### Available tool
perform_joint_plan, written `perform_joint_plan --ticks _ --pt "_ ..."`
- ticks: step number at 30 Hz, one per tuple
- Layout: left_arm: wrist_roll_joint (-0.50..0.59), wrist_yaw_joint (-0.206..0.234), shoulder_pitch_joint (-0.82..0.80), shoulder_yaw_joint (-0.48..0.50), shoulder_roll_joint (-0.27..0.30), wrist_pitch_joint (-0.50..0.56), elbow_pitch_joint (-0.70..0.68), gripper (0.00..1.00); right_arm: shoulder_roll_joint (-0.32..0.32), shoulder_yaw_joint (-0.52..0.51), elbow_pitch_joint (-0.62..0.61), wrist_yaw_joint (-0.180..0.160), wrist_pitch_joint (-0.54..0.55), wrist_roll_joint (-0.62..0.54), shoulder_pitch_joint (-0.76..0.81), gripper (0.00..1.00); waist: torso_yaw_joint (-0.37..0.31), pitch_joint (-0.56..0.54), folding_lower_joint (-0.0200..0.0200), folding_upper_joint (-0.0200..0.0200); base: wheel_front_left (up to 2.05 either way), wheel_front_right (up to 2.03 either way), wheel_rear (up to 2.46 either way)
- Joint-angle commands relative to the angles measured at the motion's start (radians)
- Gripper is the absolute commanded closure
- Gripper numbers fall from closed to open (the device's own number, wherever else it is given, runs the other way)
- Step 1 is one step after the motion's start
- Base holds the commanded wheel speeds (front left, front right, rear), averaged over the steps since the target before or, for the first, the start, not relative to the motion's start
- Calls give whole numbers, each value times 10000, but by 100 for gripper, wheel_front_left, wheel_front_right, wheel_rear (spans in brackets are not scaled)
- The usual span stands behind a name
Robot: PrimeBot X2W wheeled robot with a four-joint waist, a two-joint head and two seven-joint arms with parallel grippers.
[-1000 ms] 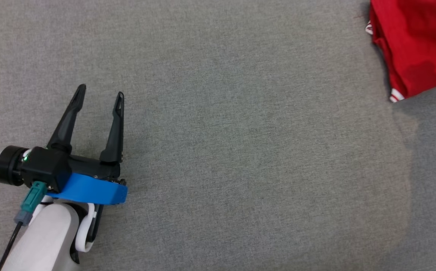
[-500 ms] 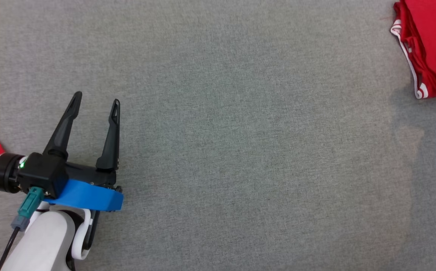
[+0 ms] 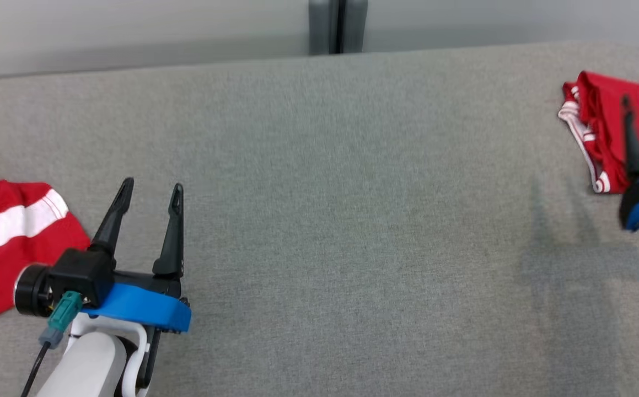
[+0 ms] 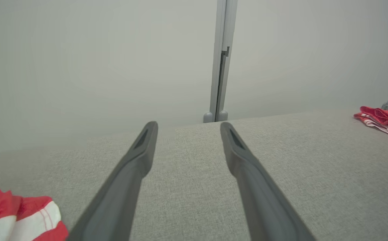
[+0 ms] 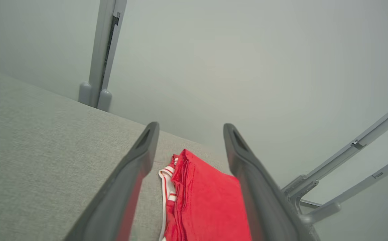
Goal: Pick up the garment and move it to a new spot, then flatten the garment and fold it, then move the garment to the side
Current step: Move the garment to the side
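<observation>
Head view: the whole picture has shifted since a second ago because the camera has tilted up, so the pale wall and a grey upright metal post (image 3: 337,26) at the far edge of the grey woven-fabric table top (image 3: 352,220) now show. The red folded garment with white trim (image 3: 600,110) lies far right of the metal post. The right gripper (image 3: 633,149), unseen earlier, now shows one dark finger over it. A red and white striped cloth (image 3: 5,242) lies far left of the metal post. The left gripper (image 3: 152,186) sits left of the metal post on the near side, fingers pointing up the picture and spread apart with nothing between them.

Left wrist view: the left gripper (image 4: 187,125) points almost straight at the metal post (image 4: 220,67), level and low over the table top, jaws released. The striped cloth (image 4: 19,217) is lower left, the folded garment (image 4: 384,117) far right.

Right wrist view: the right gripper (image 5: 188,127) points right of the metal post (image 5: 103,50). Its jaws stand wide apart, and the folded garment (image 5: 200,201) lies on the table top beneath the gap.
</observation>
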Motion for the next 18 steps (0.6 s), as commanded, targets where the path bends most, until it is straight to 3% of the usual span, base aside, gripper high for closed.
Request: perform_joint_plan --ticks 1,12,18 --pt "-109 72 189 70 -97 -72 164 0 224 85 -479 -2 -62 272 554 0 -117 -380 3 1 0 0 0" --pt "-218 -14 848 -26 -332 -283 1145 0 1956 -550 -4928 -4 987 1441 4215 0 328 -1680 3 1 0 0 0" --pt "-237 104 1129 97 -523 -349 1407 0 2837 -727 -6141 -1 1363 1776 5680 0 541 -2135 3 1 0 0 0"
